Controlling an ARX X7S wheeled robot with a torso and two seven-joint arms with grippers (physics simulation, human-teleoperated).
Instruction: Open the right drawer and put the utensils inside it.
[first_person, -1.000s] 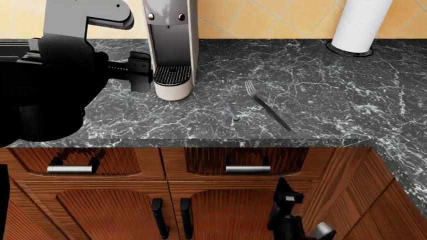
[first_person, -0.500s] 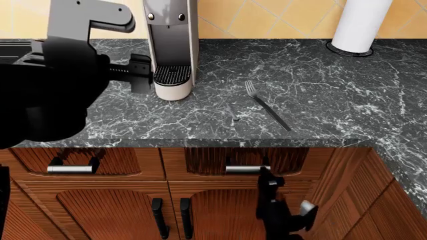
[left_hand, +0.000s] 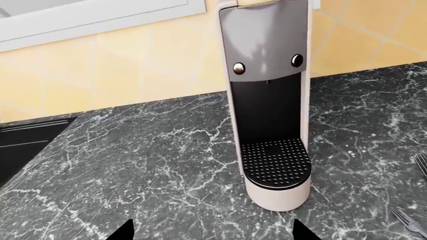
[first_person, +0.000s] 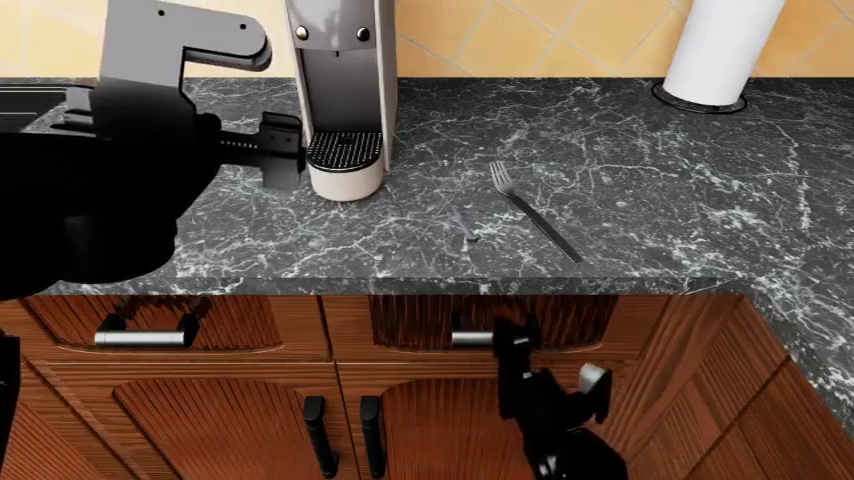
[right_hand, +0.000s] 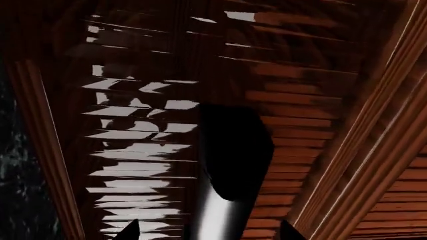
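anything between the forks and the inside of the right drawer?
Yes: the reddish-brown ribbed wood right drawer is shut, so its own front blocks entry. The long dark metal fork and short paler fork lie on the black marble counter above. The right gripper is at the handle.

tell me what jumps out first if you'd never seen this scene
The left arm's black bulk fills the head view's left side, its left gripper beside the coffee machine on the dark marble counter. Two forks lie there, while the right gripper is at the right drawer's metal handle.
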